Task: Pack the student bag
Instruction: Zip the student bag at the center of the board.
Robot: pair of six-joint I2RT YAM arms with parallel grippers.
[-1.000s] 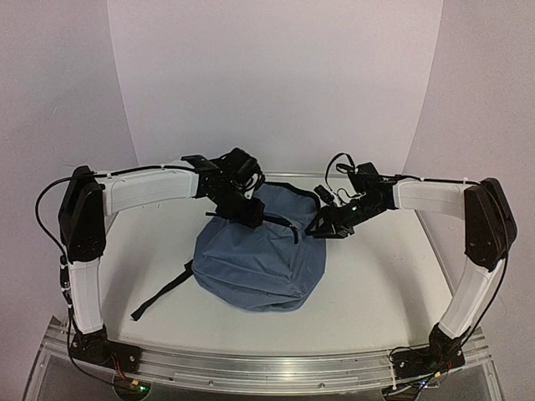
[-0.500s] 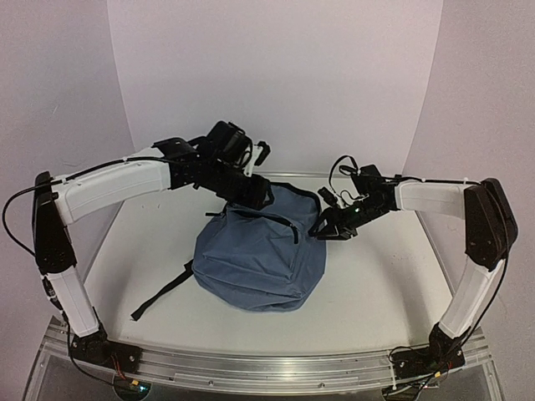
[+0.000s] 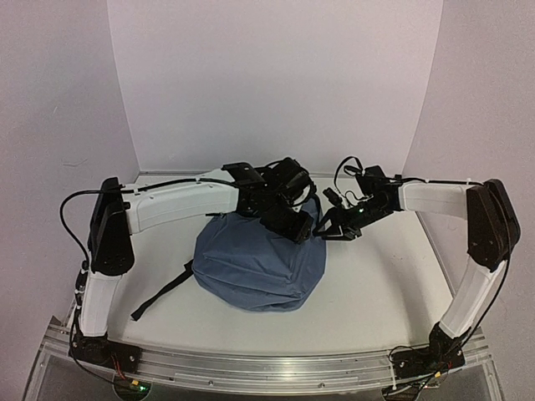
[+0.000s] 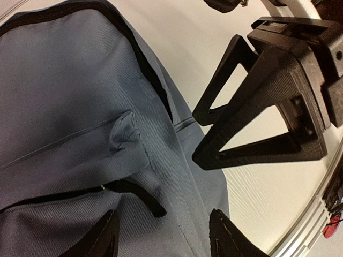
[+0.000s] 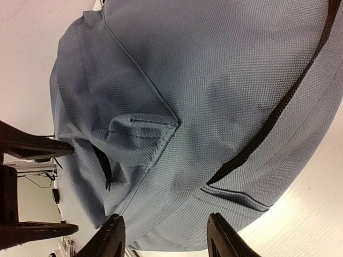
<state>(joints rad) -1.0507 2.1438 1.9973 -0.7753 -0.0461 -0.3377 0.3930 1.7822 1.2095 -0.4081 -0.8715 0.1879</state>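
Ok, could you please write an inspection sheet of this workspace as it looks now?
Surface: white table, matte.
Job's things: student bag lies mid-table; one black strap trails toward the near left.
Clutter: nothing seen.
Grippers: left gripper open above the bag; right gripper open at the bag's right edge; neither holds anything.
Cables: black cable loops at the left elbow, another at the right wrist.
Surroundings: pale backdrop walls; aluminium rail at the near edge.

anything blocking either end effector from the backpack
Nothing visible. The left end effector and the right end effector are both open, close to the slate-blue backpack, with only bare fabric in front of them.
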